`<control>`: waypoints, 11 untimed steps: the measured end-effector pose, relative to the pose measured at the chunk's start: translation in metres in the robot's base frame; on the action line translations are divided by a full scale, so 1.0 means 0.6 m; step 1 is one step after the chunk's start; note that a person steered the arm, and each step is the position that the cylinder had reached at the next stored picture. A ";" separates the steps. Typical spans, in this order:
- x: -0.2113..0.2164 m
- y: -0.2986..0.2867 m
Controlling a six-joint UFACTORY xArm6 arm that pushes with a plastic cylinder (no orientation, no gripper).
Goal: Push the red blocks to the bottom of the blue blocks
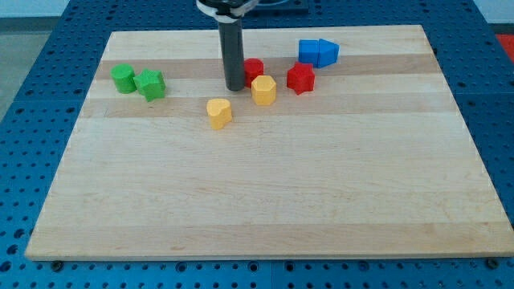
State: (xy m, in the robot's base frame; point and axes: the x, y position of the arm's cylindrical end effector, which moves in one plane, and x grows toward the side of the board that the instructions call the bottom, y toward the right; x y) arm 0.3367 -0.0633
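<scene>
My tip (235, 87) stands on the counter (265, 201), touching the left side of the red cylinder (254, 69); no pincer is visible.

Pale wood board (265, 201), smooth, visible grain; matt dark rod (234, 56).

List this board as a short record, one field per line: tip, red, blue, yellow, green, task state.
tip: my tip sits just to the view's left of a red block
red: second red block lies below-left of the blue pair
blue: two blue blocks touching, near the view's top
yellow: one yellow block under the first red, another yellow block lower left
green: two green blocks at the view's left
task state: first red block not yet beneath blue
</scene>
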 end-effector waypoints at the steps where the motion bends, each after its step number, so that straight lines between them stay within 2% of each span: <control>1: -0.020 -0.042; 3: -0.059 -0.048; 11: -0.015 0.143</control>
